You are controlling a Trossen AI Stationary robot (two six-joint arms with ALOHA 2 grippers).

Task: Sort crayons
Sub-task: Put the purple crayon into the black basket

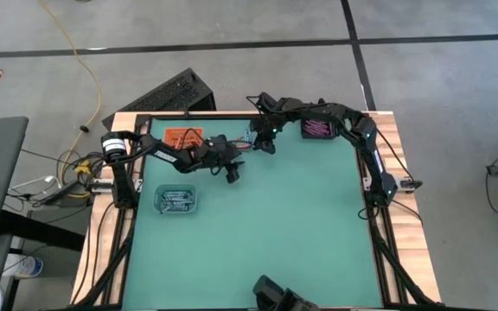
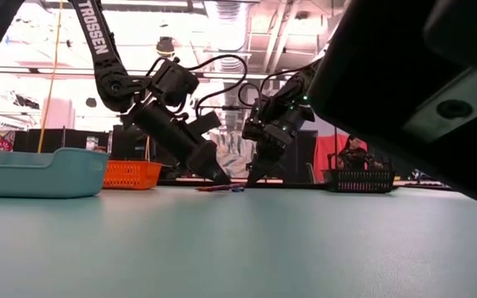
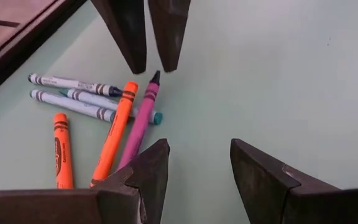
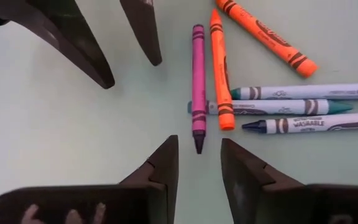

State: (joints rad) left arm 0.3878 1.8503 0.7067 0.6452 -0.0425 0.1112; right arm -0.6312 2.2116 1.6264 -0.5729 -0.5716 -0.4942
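- High view: I see my left tool (image 1: 232,173) and right tool (image 1: 266,145) both over the upper middle of the green table (image 1: 266,242); the crayons (image 1: 245,145) lie in a small cluster between them; a teal tray (image 1: 176,199) sits at centre left, an orange tray (image 1: 182,136) and a black tray (image 1: 317,129) along the upper edge.
- Low view: both tools hang just above the crayons (image 2: 222,188) at frame centre.
- Left wrist view: my left tool (image 3: 197,165) is apart, empty; the purple crayon (image 3: 140,121) lies beside an orange crayon (image 3: 114,134).
- Right wrist view: my right tool (image 4: 199,165) is apart, empty; the purple crayon's (image 4: 197,87) tip lies just ahead of its gap.
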